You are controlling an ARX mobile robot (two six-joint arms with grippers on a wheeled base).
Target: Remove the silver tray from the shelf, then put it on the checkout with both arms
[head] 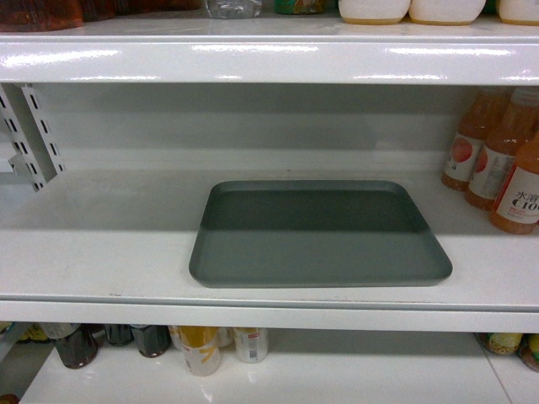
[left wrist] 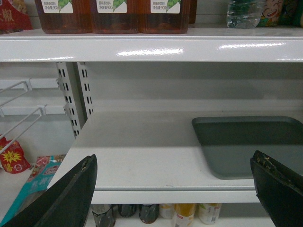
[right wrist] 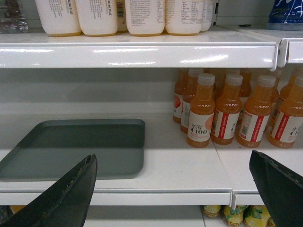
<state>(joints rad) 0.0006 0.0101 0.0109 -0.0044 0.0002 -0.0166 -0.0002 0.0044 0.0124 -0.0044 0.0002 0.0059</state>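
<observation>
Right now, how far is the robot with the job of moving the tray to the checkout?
Nothing looks done yet. The silver tray lies flat on the shelf, left of the orange juice bottles. In hand: only the approach. The left gripper and right gripper are both open in front of the shelf edge, touching nothing. Left to do: grip the tray with both arms, lift it out and set it on the checkout, which is not in view.

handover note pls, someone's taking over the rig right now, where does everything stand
Left gripper: open, empty, short of the shelf edge.
Right gripper: open, empty, also short of the edge.
Silver tray: flat on the middle shelf board, untouched, orange juice bottles to its right.
Done: nothing yet.
Left: grasp tray with both arms, lift it off, carry to checkout (not in view).
</observation>
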